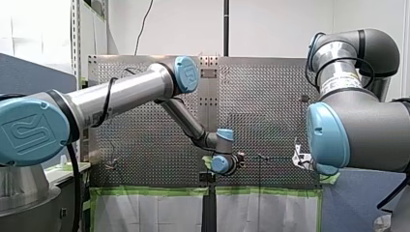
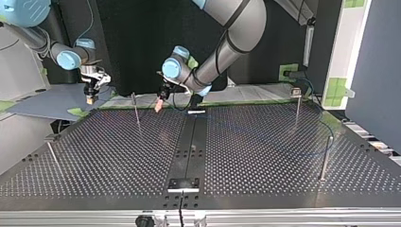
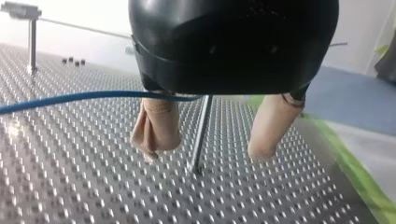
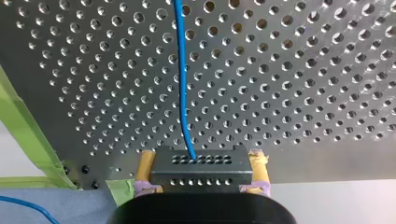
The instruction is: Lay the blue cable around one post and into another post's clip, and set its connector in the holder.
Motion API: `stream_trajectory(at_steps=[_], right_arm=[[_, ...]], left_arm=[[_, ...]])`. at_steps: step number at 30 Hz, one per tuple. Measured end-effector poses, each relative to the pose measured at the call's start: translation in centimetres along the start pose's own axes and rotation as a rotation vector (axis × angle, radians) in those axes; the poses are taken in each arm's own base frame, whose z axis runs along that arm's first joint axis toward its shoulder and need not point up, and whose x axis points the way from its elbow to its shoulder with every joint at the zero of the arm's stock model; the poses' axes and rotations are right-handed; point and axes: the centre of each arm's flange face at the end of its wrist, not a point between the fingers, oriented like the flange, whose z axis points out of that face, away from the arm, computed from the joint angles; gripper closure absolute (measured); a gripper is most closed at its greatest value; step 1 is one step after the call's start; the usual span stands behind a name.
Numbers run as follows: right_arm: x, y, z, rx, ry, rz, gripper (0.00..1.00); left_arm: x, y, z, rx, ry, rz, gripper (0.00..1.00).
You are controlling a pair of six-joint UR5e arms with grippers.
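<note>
Connector [image 4: 201, 175] clamped in the right end effector [image 4: 201, 158], not yet set down; blue cable [image 4: 183, 84] trails over the bench [image 3: 70, 186]. Left end effector [image 3: 208, 149] gapes short of a post [image 3: 201, 130], so routing looks barely begun.

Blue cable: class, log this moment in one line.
left jaws open | right jaws shut on connector | blue cable trails from connector

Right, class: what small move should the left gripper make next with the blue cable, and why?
Probably close my left gripper on the blue cable. Its beige fingers stand open, the cable crosses one finger's root ungripped, and a thin post stands just ahead. My right gripper clamps the connector, so a second hold would let the cable be steered round that post.
</note>
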Motion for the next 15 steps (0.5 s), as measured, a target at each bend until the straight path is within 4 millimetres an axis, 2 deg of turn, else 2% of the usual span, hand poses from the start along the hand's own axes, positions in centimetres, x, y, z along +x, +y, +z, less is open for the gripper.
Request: stream_trajectory(at_steps=[8, 15], right_arm=[[-0.6, -0.1, -0.1, 0.012, -0.016, 0.01, 1.0], [-1.9, 0.1, -0.4, 0.013, -0.034, 0.022, 1.0]], left_arm=[[-2.0, -1.5, -2.4, 0.079, 0.053, 0.082, 0.0], [-1.4, -2.2, -4.4, 0.107, 0.117, 0.124, 0.0]])
